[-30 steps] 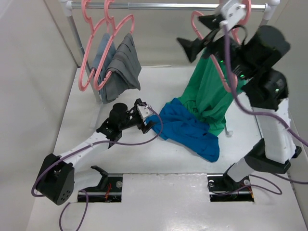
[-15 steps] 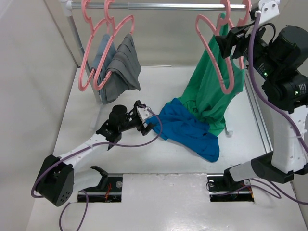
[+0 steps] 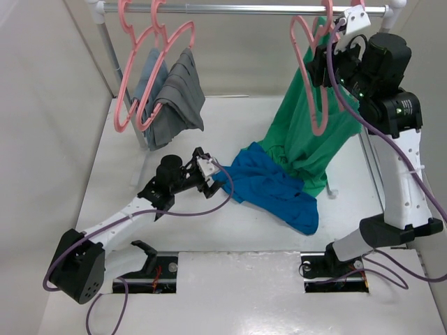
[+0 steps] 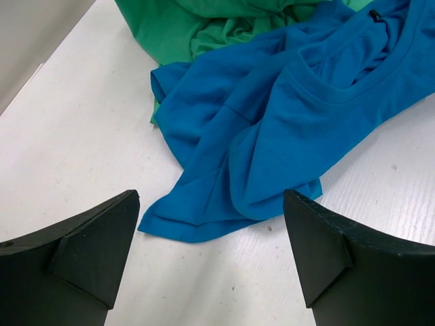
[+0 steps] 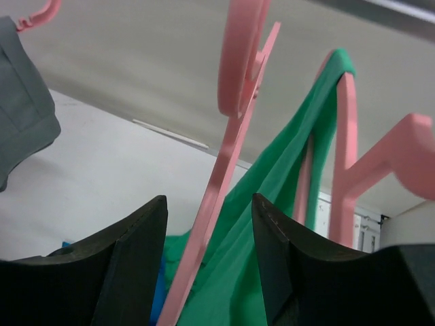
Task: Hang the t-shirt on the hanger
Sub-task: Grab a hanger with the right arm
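The bright blue t-shirt point(image 3: 269, 187) lies crumpled on the white table, partly over the hem of the green top point(image 3: 307, 139). My left gripper point(image 3: 211, 176) is open and empty, low over the table at the t-shirt's left edge. In the left wrist view the t-shirt point(image 4: 272, 122) fills the area ahead of the open left gripper point(image 4: 211, 198). The bare pink hanger point(image 3: 316, 105) hangs from the rail in front of the green top. My right gripper point(image 3: 323, 61) is up by the rail. In the right wrist view the hanger's bar point(image 5: 231, 136) passes between the open jaws of the right gripper point(image 5: 209, 198).
A metal rail point(image 3: 244, 9) runs across the back. Grey garments point(image 3: 171, 98) hang on pink hangers at its left end. The green top point(image 5: 272, 224) hangs on its own pink hanger point(image 5: 343, 156) just behind the bare one. Walls close in on the left and right.
My right arm has swung right and down, and its open jaws now straddle the bare hanger. The left gripper has hardly moved.
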{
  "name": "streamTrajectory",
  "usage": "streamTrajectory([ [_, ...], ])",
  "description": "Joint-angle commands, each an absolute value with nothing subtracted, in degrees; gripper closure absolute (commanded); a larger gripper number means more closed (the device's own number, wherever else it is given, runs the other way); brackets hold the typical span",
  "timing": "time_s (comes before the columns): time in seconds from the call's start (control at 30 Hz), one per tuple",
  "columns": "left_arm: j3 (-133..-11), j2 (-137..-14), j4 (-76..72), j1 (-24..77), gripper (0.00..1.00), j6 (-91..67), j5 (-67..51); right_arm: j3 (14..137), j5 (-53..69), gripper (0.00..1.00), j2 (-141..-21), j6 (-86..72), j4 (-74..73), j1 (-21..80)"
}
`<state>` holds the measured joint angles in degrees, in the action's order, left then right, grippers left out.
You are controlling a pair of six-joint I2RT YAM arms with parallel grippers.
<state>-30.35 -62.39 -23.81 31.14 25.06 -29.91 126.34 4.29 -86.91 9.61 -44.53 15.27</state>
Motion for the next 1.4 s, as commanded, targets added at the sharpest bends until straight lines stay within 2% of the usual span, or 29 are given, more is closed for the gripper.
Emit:
streamTrajectory([
  [0.0, -29.53, -60.91, -26.89, 31.29, 0.16, 25.14, -30.50, 123.85, 3.87, 0.42, -85.87, 8.35, -43.24, 14.77],
  [0.07, -29.53, -60.39, -26.89, 31.29, 0.16, 25.14, -30.50, 122.44, 3.87, 0.42, -85.87, 8.35, -42.63, 14.77],
  [0.1, -29.53, -60.38, -27.42, 31.29, 0.16, 25.14, -30.50, 121.21, 3.87, 0.51, -85.87, 8.35, -41.93, 14.77],
  [0.17, -29.53, -60.38, -27.42, 31.29, 0.16, 25.14, -29.98, 120.33, 5.35, 0.59, -85.35, 8.35, -40.61, 14.77],
  [0.2, -29.53, -60.38, -27.42, 31.29, 0.16, 25.14, -29.97, 119.80, 5.36, 0.68, -85.34, 8.35, -40.61, 14.77],
  [0.43, -29.53, -60.38, -26.89, 31.29, 0.16, 25.14, -29.97, 116.90, 8.00, 1.00, -82.63, 8.35, -37.88, 14.77],
  [0.6, -29.53, -60.90, -26.89, 31.29, 0.16, 25.14, -29.97, 116.28, 12.38, 1.00, -80.51, 9.49, -36.47, 14.77],
  [0.8, -30.06, -60.91, -26.89, 31.29, 0.16, 25.14, -30.50, 116.81, 24.86, 1.00, -78.76, 10.02, -36.47, 14.77],
  [1.0, -30.06, -60.91, -26.89, 31.29, 0.16, 25.75, -30.50, 111.28, 31.19, 1.00, -76.12, 10.02, -38.32, 15.38],
  [1.07, -30.06, -60.91, -26.89, 31.29, 0.16, 26.54, -31.02, 106.98, 32.69, 1.00, -74.27, 9.50, -38.32, 15.91],
  [1.23, -32.51, -58.10, -26.89, 31.81, 0.24, 30.48, -33.22, 95.12, 37.25, 1.00, -69.00, 8.18, -36.04, 17.14],
  [1.37, -33.05, -54.41, -32.85, 31.82, 0.21, 32.94, -35.24, 81.68, 42.88, 1.00, -63.12, 4.84, -29.98, 18.28],
])
